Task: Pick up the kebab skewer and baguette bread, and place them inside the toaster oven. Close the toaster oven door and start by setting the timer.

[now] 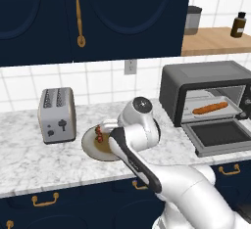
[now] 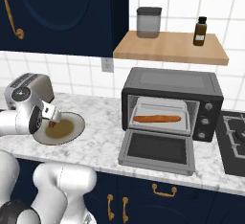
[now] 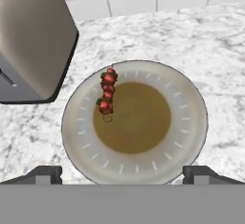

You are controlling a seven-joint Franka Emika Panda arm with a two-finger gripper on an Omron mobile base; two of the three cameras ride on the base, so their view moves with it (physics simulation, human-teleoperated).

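Our gripper point(image 3: 122, 173) hangs above the plate point(image 3: 191, 137), fingers spread wide, holding nothing. On that plate's left side we see the skewer point(image 3: 107, 92). Right of the plate, the baguette point(image 2: 157, 118) lies inside the toaster oven point(image 2: 172, 84), door point(image 2: 158, 150) dropped open. No writing is legible.

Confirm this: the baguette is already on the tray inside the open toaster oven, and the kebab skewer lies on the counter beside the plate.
Not quite. The baguette is in the open toaster oven, but the kebab skewer lies on the plate itself, near its rim, as the hand view shows.
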